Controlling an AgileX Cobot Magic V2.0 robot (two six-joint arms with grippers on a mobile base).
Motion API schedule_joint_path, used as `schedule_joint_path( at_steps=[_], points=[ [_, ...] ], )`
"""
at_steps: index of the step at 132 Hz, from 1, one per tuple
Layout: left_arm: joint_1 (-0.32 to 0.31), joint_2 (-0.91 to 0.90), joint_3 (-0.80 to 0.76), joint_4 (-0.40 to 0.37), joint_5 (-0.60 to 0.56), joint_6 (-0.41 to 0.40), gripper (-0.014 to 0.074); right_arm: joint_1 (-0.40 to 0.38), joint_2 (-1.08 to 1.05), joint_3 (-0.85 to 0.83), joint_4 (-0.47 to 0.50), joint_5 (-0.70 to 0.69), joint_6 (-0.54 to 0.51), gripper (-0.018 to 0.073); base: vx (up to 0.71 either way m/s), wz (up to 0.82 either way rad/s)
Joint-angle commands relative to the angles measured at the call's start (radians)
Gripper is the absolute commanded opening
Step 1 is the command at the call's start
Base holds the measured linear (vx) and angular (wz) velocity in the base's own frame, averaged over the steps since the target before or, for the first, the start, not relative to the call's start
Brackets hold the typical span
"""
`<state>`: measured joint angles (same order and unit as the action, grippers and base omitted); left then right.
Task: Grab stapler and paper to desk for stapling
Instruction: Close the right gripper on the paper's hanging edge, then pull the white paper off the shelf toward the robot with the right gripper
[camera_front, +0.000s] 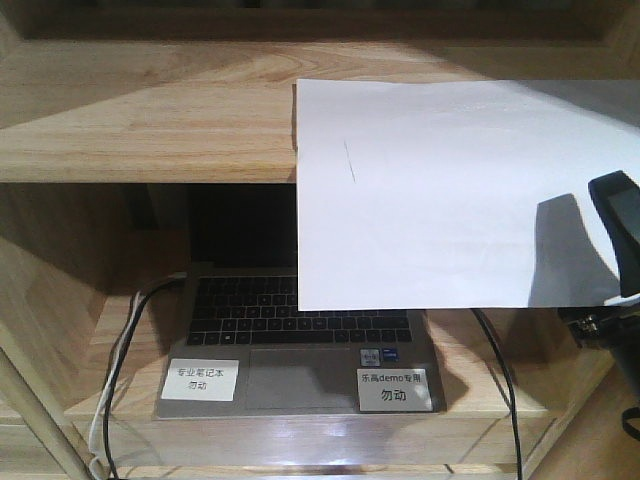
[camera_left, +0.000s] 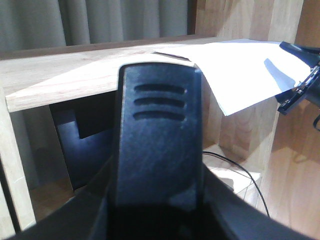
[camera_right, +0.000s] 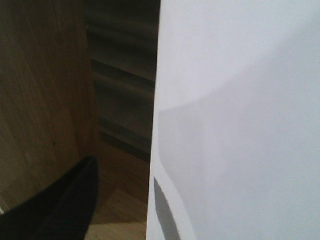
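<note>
The white paper (camera_front: 440, 190) lies half on the upper shelf board (camera_front: 150, 130) and overhangs its front edge. It also shows in the left wrist view (camera_left: 235, 70) and fills the right of the right wrist view (camera_right: 240, 120). My right gripper (camera_front: 600, 262) sits at the paper's right edge, with one black finger (camera_front: 615, 225) over the sheet. In the left wrist view the right gripper (camera_left: 289, 76) has its jaws apart with the sheet between them. My left gripper (camera_left: 157, 210) is shut on the black stapler (camera_left: 157, 135), which stands up between its jaws. The desk is out of view.
An open laptop (camera_front: 300, 340) with two white printed labels sits on the lower shelf under the paper. Black and white cables (camera_front: 125, 350) run along its left side and a black cable (camera_front: 505, 380) along its right. Grey curtains (camera_left: 100, 22) hang behind the shelf.
</note>
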<state>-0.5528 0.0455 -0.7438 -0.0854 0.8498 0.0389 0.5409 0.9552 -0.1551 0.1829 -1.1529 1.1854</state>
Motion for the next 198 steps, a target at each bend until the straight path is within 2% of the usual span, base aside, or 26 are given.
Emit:
schedule_joint_path(
  at_steps=[1,14,43,69,108,120,141,157,181,198],
  points=[
    [-0.004,0.019,-0.023,-0.012,-0.115,-0.001,-0.0006,0.003,-0.010,-0.030,-0.013,-0.192,-0.012,0.0413,0.00,0.00],
    [-0.004,0.019,-0.023,-0.012,-0.115,-0.001,-0.0006,0.003,-0.010,-0.030,-0.013,-0.192,-0.009,0.0337,0.00,0.00],
    [-0.004,0.019,-0.023,-0.012,-0.115,-0.001,-0.0006,0.003,-0.010,-0.030,-0.016,-0.192,-0.009,0.0106,0.00,0.00],
    [-0.004,0.019,-0.023,-0.012,-0.115,-0.001,-0.0006,0.003,-0.010,-0.030,-0.027,-0.192,-0.009,-0.0014,0.00,0.00],
    [-0.004,0.019,-0.023,-0.012,-0.115,-0.001,-0.0006,0.003,-0.010,-0.039,-0.025,-0.192,-0.009,-0.0010,0.00,0.00],
    [-0.004,0.019,-0.023,-0.012,-0.115,-0.001,-0.0006,0.003,-0.010,-0.060,-0.062,-0.192,-0.011,-0.0008,0.00,0.00],
    [-0.004,0.019,-0.023,-0.012,-0.115,-0.001,-0.0006,0.003,-0.010,-0.123,-0.214,-0.192,-0.015,-0.0009,0.00,0.00],
    [-0.004,0.019,-0.023,-0.012,-0.115,-0.001,-0.0006,0.003,-0.010,-0.152,-0.290,-0.191,-0.013,-0.0007,0.00,0.00],
    [-0.004,0.019,-0.023,-0.012,-0.115,-0.001,-0.0006,0.003,-0.025,-0.153,-0.347,-0.185,-0.005,-0.0005,0.00,0.00],
    [-0.004,0.019,-0.023,-0.012,-0.115,-0.001,-0.0006,0.003,-0.065,-0.153,-0.354,-0.152,-0.005,-0.0006,0.00,0.00]
  ],
)
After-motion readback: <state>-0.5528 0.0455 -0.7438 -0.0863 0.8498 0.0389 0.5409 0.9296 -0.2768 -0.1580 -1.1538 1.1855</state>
